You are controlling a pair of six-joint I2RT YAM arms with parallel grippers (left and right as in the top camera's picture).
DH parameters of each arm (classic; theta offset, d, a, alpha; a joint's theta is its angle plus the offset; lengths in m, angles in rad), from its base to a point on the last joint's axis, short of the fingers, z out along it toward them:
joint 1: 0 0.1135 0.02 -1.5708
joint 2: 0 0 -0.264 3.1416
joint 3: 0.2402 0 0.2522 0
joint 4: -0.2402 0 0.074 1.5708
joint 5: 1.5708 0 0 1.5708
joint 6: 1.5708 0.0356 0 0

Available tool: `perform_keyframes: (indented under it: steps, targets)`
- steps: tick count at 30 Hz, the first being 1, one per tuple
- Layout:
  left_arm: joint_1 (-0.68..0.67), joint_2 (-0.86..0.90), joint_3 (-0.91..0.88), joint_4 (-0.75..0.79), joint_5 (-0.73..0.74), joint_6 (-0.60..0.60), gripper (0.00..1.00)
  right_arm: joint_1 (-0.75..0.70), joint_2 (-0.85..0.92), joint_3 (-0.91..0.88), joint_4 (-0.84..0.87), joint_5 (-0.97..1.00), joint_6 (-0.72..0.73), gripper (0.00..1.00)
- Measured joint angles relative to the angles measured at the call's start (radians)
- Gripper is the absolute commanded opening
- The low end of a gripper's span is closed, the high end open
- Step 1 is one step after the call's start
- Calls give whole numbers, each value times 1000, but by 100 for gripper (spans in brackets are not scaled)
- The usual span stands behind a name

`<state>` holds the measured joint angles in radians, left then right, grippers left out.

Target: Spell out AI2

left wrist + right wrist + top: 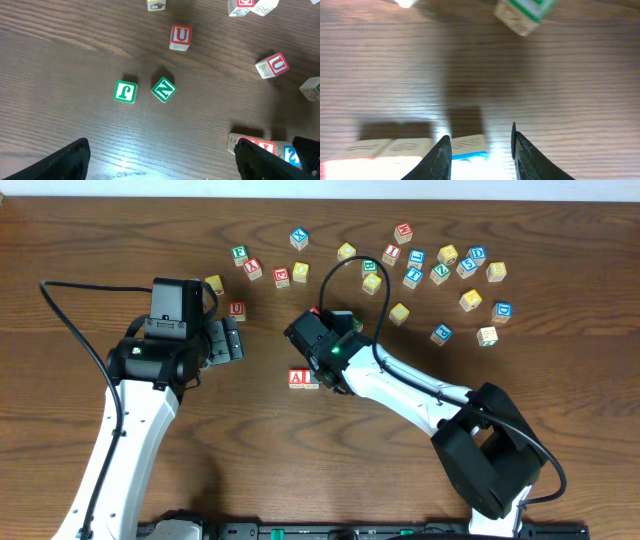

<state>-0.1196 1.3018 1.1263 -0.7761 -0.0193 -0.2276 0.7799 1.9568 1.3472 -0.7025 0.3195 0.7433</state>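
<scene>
Wood-grain table [300, 465]: straddling 2 cube [468, 146] with narrow, unclamped right gripper [479, 132], beside I cube [266, 146]; left gripper [162, 160] wide, empty.

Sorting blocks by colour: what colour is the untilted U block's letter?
Red, on the U block, clearest in the left wrist view.

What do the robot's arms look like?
The left arm and right arm are white with chunky black joints. A black cable loops off each, and a green light glows near each wrist. The left gripper and right gripper have dark fingers.
</scene>
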Motion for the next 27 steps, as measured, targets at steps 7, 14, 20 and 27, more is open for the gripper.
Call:
perform_keyframes:
  steps: [7,14,20,27]
  targets:
    - [0,0,0,-1,6,0,91,-24,0,0,-76,52,47,32]
    - [0,0,0,-2,7,0,91,-31,0,0,-125,62,72,33]
    - [0,0,0,-2,11,0,91,-31,0,0,-141,40,87,33]
    - [0,0,0,-10,14,0,91,-31,0,0,-161,5,101,31]
